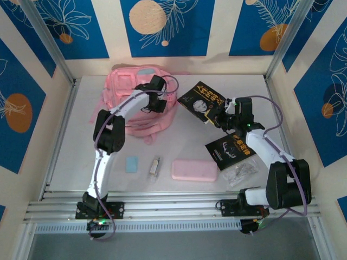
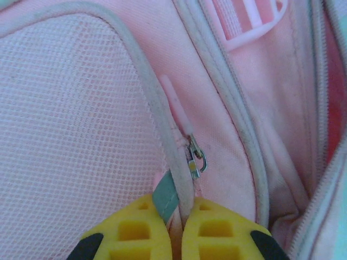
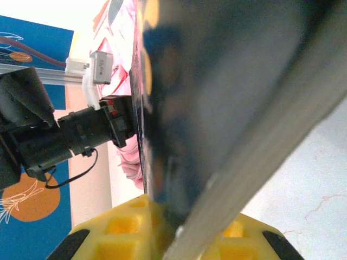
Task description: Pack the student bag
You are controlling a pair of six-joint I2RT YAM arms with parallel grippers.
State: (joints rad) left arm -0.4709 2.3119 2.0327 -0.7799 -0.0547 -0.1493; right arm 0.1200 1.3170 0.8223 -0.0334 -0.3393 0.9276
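The pink student bag (image 1: 127,97) lies at the upper left of the top view. The left gripper (image 2: 176,216) is pressed together, pinching a blue-grey tab (image 2: 165,197) beside the zip slider (image 2: 195,157). Right of centre, the right gripper (image 1: 219,116) clamps 1 black book (image 1: 201,102).

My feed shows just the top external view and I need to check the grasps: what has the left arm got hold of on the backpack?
Observer: The left gripper has its jaws shut on a small grey-green tab at a pocket seam of the student bag.
Operator: Where's the zip slider?
Observer: The metal slider sits just beyond the jaws.
Operator: And the right arm?
Observer: The right gripper pinches the dark book by its edge, page side showing.
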